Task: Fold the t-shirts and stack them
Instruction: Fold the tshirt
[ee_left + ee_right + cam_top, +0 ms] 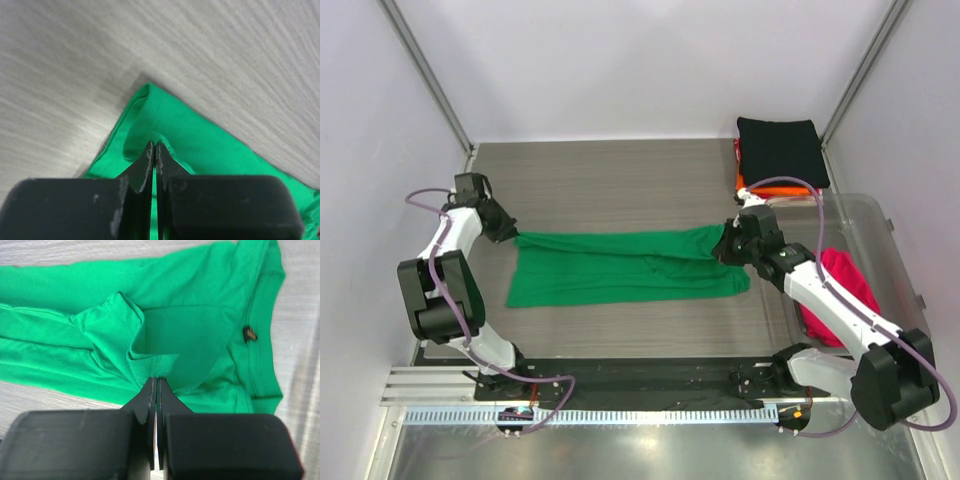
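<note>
1. While the green t-shirt (630, 268) is lying stretched across the grey wood-grain bench (620, 180) in the top view, the left tool (515, 237) and right tool (725, 245) are pinching its opposite ends. White walls (620, 70) are enclosing it, and a folded black t-shirt (780, 150) is sitting at the far right corner.
2. From the left wrist, the left tool (154, 150) is clamping a green hem, jaws nearly touching.
3. Only the right wrist is showing a small dark neck tag (249, 333), its writing unreadable; the right tool (155, 382) is gripping a cloth fold.
</note>
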You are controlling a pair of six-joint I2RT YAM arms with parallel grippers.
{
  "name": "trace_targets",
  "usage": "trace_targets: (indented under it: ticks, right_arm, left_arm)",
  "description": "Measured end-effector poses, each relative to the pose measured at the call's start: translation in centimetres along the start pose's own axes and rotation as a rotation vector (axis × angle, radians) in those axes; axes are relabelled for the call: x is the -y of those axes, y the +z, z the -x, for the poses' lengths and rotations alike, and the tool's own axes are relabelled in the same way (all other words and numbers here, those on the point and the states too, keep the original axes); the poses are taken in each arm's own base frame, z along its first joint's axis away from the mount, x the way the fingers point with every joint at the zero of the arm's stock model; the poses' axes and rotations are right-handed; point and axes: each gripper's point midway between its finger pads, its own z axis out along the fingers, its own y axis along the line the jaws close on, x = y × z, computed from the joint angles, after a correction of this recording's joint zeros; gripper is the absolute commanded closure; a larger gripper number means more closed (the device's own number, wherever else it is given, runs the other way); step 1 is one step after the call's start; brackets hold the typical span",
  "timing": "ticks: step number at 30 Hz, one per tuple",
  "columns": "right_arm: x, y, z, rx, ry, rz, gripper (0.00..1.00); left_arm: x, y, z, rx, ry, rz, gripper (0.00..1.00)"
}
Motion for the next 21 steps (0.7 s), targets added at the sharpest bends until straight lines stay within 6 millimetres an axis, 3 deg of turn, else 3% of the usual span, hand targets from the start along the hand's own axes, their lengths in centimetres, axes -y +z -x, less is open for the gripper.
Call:
trace_targets:
  ticks: [3, 5, 6, 7, 10, 15, 18, 21]
  right_arm:
    - [0.7, -0.6, -1.3, 0.004, 0.032, -0.011, 0.96]
    - [1.3, -0.9, -2.3, 0.007, 0.061, -0.023, 0.68]
    - [1.6, -1.1, -2.9, 0.005, 0.083, -0.030, 0.38]
    - [1.9, -1.3, -3.4, 0.005, 0.099, -0.038, 0.31]
    - [2.9, -2.0, -4.7, 0.008, 0.144, -0.072, 0.26]
    - [3.4, -2.5, -4.4, 0.033, 0.206, -0.109, 0.27]
    - [2.9, -1.8, -4.4, 0.005, 0.232, -0.104, 0.28]
    - [1.7, -0.4, -4.4, -0.039, 0.256, -0.083, 0.28]
  left_arm:
    - [-0.6, -0.4, -0.7, 0.002, -0.001, 0.017, 0.92]
    - [-1.3, -0.8, -1.0, 0.010, 0.001, 0.039, 0.69]
    - [-1.7, -1.0, -1.2, 0.014, -0.003, 0.053, 0.53]
    - [-2.1, -1.2, -1.3, 0.018, 0.002, 0.064, 0.37]
    - [-3.2, -2.1, -0.8, 0.047, -0.027, 0.102, 0.29]
    - [-3.9, -4.0, 0.4, 0.111, -0.049, 0.128, 0.30]
    - [-3.3, -4.9, 0.6, 0.138, -0.039, 0.108, 0.32]
    - [-0.7, -5.4, -0.1, 0.143, 0.041, 0.074, 0.33]
